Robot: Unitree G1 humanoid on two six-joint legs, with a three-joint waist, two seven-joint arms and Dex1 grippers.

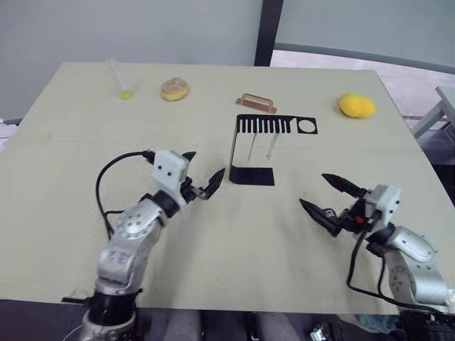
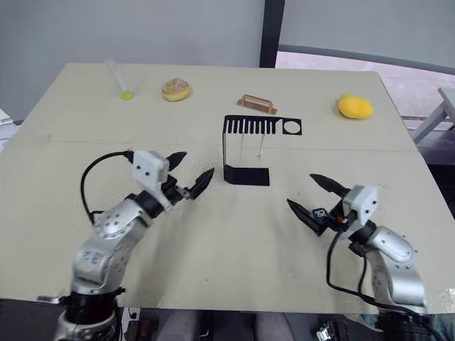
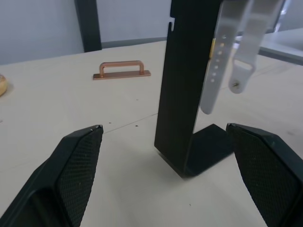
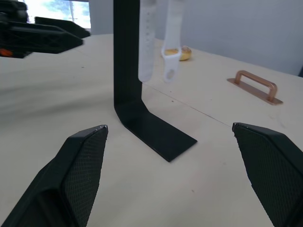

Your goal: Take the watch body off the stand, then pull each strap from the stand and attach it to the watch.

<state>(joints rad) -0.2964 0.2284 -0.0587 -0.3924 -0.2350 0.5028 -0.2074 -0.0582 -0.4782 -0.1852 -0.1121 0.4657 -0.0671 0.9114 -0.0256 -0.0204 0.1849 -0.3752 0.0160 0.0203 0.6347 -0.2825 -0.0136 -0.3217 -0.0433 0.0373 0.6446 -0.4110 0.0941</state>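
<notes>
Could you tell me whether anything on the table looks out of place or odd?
The stand holds two white straps but no visible watch body. Both pincers, left and right, are open and empty.

Head stereo pair looking down, wrist views close, all sharing the stand [image 1: 256, 149]

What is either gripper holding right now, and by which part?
Nothing. The left gripper and right gripper are both open and empty, either side of the stand, where both straps hang.

No readable text, label or number anywhere (stand [image 1: 253, 153] included)
</notes>
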